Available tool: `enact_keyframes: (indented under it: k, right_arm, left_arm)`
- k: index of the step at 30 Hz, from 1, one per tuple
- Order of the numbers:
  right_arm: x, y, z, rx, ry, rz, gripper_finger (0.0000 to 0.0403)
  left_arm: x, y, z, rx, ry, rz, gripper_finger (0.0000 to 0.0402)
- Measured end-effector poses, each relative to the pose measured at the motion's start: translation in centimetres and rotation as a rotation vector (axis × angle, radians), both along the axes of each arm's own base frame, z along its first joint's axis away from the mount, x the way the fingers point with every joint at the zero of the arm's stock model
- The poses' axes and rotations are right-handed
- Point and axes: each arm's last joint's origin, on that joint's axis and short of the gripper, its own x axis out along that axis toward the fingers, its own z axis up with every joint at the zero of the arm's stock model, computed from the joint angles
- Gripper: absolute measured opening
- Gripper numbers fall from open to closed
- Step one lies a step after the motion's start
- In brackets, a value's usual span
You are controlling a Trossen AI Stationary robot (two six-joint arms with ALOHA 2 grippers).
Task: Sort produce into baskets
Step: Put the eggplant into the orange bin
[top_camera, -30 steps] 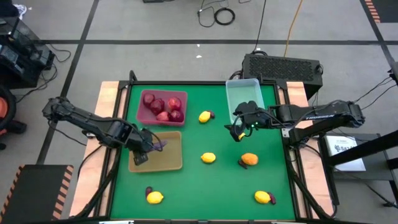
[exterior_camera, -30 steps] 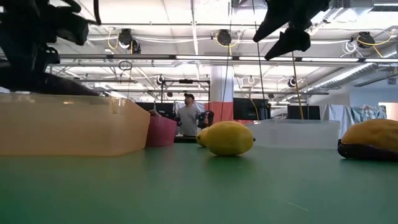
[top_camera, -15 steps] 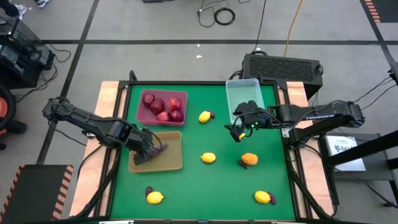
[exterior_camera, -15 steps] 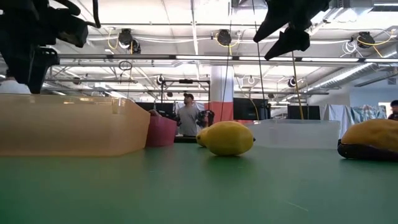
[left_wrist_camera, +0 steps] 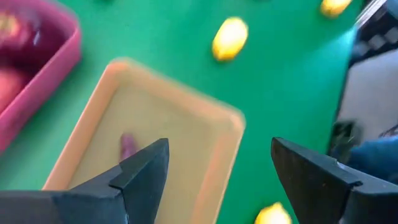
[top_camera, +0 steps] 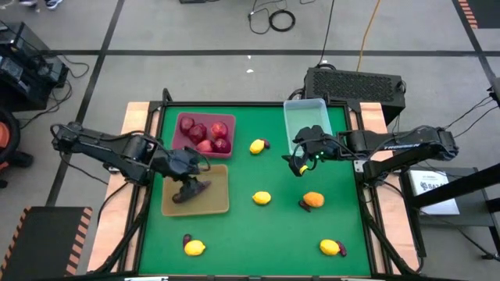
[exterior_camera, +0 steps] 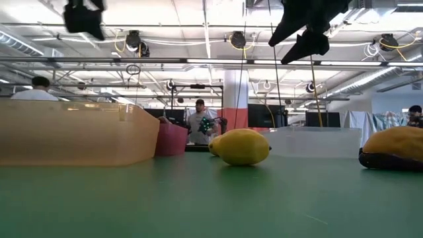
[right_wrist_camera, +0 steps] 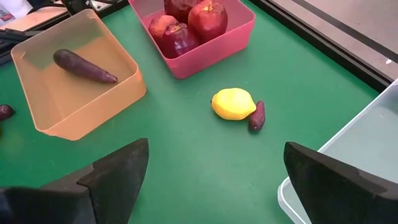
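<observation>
My left gripper (top_camera: 189,175) hangs open above the tan tray (top_camera: 215,204), well clear of it, with nothing between its fingers (left_wrist_camera: 144,172). One dark purple eggplant (top_camera: 195,190) lies on the tray's floor. The pink tray (top_camera: 178,145) holds several red apples (top_camera: 205,133). My right gripper (top_camera: 299,166) stands open and empty in the air beside the clear bin (top_camera: 306,119). Lemons (top_camera: 262,198) and small eggplants (top_camera: 303,204) lie loose on the green table.
Loose pieces: a lemon with an eggplant (right_wrist_camera: 256,116) near the pink tray, an orange fruit (top_camera: 313,200), and lemon-eggplant pairs at the near left (top_camera: 194,247) and near right (top_camera: 330,247). A black box (top_camera: 355,83) stands past the far edge. People show in the room behind.
My left gripper has risen out of the tan tray and tipped toward level, drawing back toward the far edge. The eggplant it stood over has stayed behind, lying in the tray. My right gripper has kept still.
</observation>
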Motion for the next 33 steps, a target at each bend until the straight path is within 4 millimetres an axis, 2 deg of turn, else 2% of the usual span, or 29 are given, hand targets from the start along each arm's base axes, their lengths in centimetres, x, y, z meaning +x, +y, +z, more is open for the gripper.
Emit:
enact_keyframes:
  k: [3, 7, 9, 15, 18, 28, 33]
  right_arm:
    - [0.0, 0.1, 0.0, 0.003, -0.001, 0.002, 0.0363]
    - [0.0, 0.6, 0.0, 0.035, -0.006, 0.026, 0.0363]
    - [0.0, 1.0, 0.0, 0.051, -0.004, 0.054, 0.0363]
    - [0.0, 1.9, 0.0, 0.066, -0.007, 0.087, 0.0363]
    - [0.0, 2.2, -0.1, 0.054, -0.001, 0.106, 0.0363]
    - [1.6, 2.4, -2.0, -0.008, 0.106, 0.162, 0.0363]
    - [2.6, 2.9, -3.2, 0.063, 0.144, 0.253, 0.0363]
  left_arm:
    - [1.1, -0.3, 0.2, 0.008, -0.073, 0.003, 0.0287]
    - [2.8, -1.2, -0.7, 0.043, -0.076, -0.076, 0.0287]
    - [3.5, -1.9, -1.5, 0.036, -0.040, -0.142, 0.0287]
    - [4.6, -5.2, -4.1, -0.137, 0.115, -0.364, 0.0287]
    - [4.7, -6.7, -4.9, -0.190, 0.172, -0.379, 0.0287]
    - [3.8, -9.4, -5.7, -0.438, 0.389, -0.074, 0.0287]
    - [2.4, -11.0, -5.9, -0.578, 0.557, 0.236, 0.0287]
